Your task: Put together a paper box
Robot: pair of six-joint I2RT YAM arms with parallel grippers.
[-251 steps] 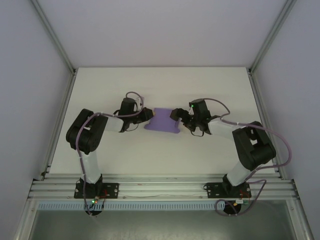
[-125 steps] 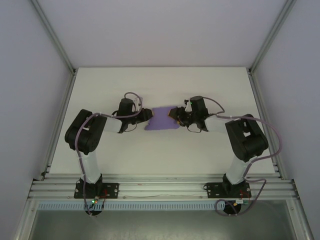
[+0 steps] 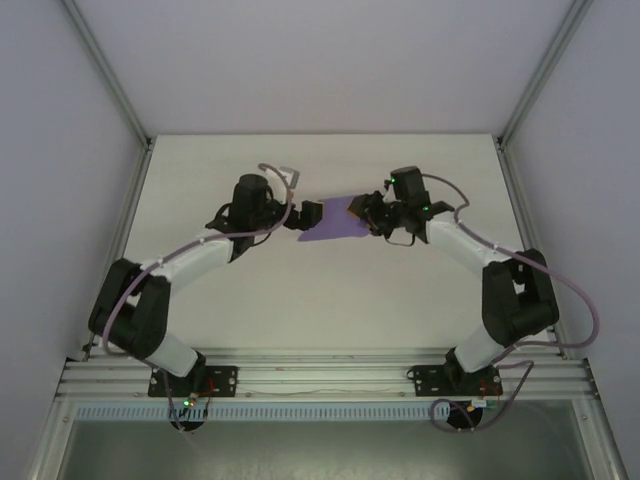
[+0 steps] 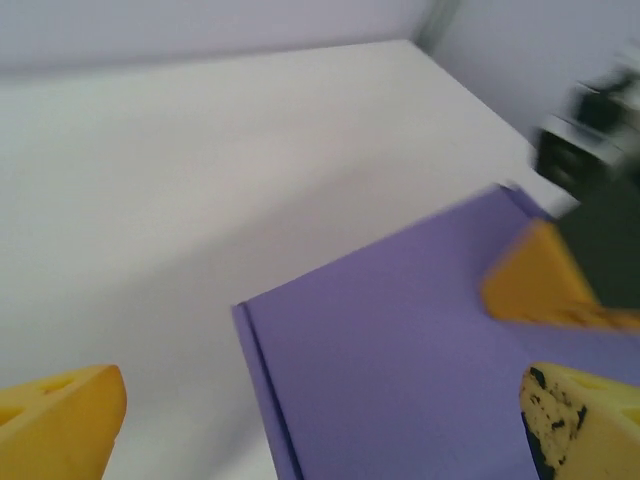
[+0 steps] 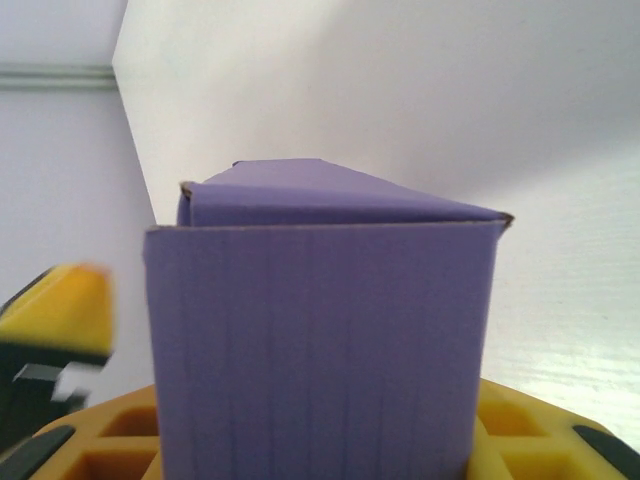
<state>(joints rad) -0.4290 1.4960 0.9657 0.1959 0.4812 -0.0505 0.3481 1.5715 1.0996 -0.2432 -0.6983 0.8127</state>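
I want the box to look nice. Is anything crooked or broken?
The purple box, held in the right fingers, looks a bit crooked: its top flap slants to one side instead of lying square. No tears show.

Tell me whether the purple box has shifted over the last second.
Yes. In the overhead view the box has shifted toward the far edge of the table, and slightly to the right.
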